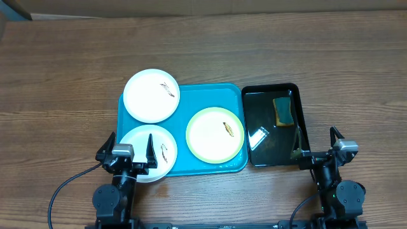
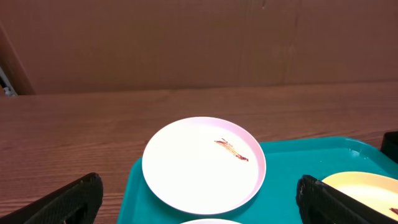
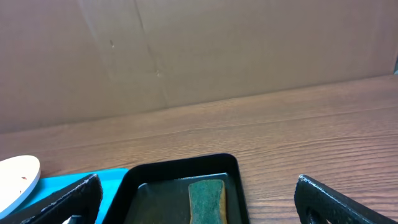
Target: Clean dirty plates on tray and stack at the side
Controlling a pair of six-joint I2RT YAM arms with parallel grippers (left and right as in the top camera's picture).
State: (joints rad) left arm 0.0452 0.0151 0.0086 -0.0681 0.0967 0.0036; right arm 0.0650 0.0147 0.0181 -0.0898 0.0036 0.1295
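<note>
Three plates [image 1: 215,133] are sitting smeared on the tray [image 1: 203,95], and the sponge [image 1: 283,111] is lying just ahead of the right gripper [image 1: 315,145], long axis pointing away, far from the left gripper [image 1: 131,147], both claws gaping apart.

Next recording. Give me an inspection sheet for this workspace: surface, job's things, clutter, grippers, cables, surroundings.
Surface: wooden table, no spills seen.
Job's things: turquoise tray holds three plates, each with a brown smear. The far white plate overhangs its far side and the near white plate its near side; the green-rimmed plate lies fully inside.
Clutter: black tray beside it, with a sponge inside.
Grippers: left gripper and right gripper open, empty, at the near edge.
Cables: left cable and right cable loop by the arm bases.
Surroundings: brown board wall behind the table.
</note>
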